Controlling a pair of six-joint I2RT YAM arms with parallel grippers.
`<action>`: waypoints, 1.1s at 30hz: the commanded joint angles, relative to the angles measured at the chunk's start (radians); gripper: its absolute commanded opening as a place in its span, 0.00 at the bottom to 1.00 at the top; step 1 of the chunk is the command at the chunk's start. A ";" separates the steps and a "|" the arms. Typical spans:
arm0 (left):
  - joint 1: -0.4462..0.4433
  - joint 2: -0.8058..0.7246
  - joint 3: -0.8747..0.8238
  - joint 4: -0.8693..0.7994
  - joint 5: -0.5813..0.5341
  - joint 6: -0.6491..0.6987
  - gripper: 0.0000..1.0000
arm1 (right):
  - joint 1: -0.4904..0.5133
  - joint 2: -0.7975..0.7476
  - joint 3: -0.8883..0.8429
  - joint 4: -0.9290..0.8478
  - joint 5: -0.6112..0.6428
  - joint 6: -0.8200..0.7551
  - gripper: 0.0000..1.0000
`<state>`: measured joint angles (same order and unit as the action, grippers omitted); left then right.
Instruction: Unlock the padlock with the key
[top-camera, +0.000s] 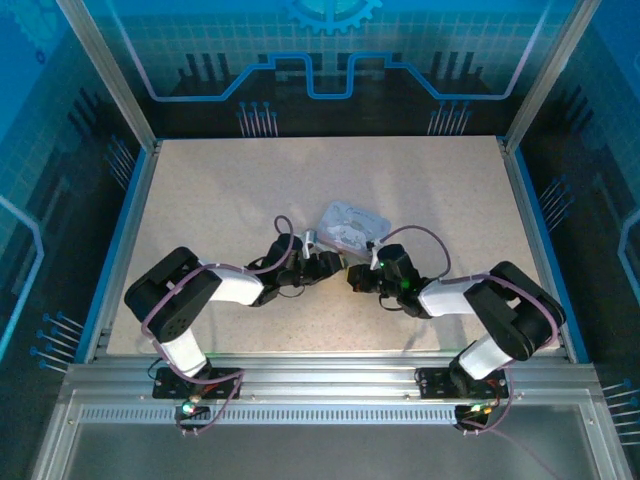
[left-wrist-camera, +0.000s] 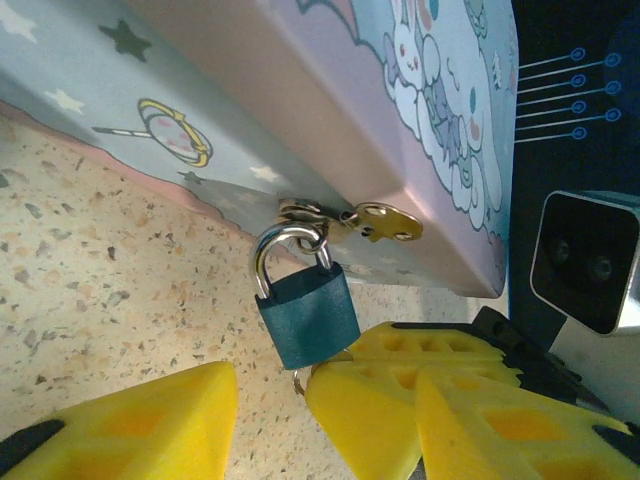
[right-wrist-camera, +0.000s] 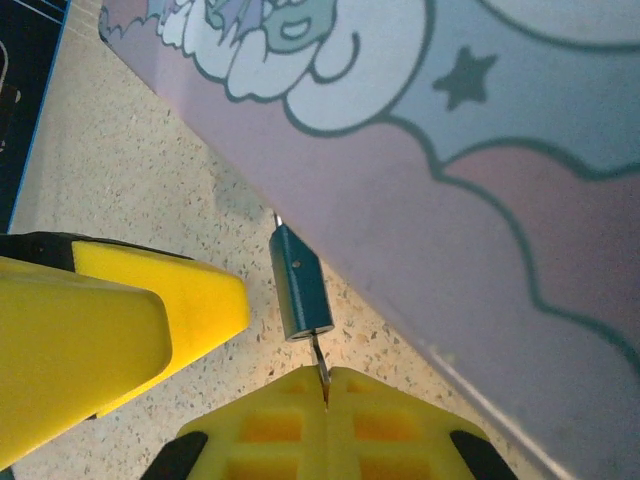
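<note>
Overhead, blue circuit-print walls (top-camera: 320, 60) ring a speckled beige table (top-camera: 200, 190). Ahead of both jaws lies the cartoon box (top-camera: 350, 225). Half open, the left gripper (top-camera: 333, 267) faces the padlock (left-wrist-camera: 307, 310), which hangs from the box's hasp (left-wrist-camera: 300, 212) just beyond its gap. The right gripper (right-wrist-camera: 325, 380) pinches the key (right-wrist-camera: 318, 352), seated in the padlock's base.

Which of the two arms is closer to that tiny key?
The right. The right fingers are shut on the key, at the base of the padlock. The left fingers stand open beside the padlock, off the key.
</note>
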<state>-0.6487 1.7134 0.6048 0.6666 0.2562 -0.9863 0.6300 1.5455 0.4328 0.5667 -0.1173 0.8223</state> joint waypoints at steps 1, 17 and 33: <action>0.001 0.012 -0.021 0.061 0.002 -0.064 0.47 | 0.011 -0.026 0.020 -0.051 -0.026 0.059 0.00; 0.001 0.116 -0.023 0.181 -0.012 -0.170 0.40 | 0.012 -0.014 0.047 -0.071 -0.047 0.086 0.00; -0.006 0.193 0.019 0.281 -0.029 -0.223 0.40 | 0.020 -0.004 0.051 -0.070 -0.045 0.094 0.00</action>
<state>-0.6502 1.8790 0.5877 0.9081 0.2485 -1.1843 0.6300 1.5410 0.4603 0.4965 -0.1345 0.9031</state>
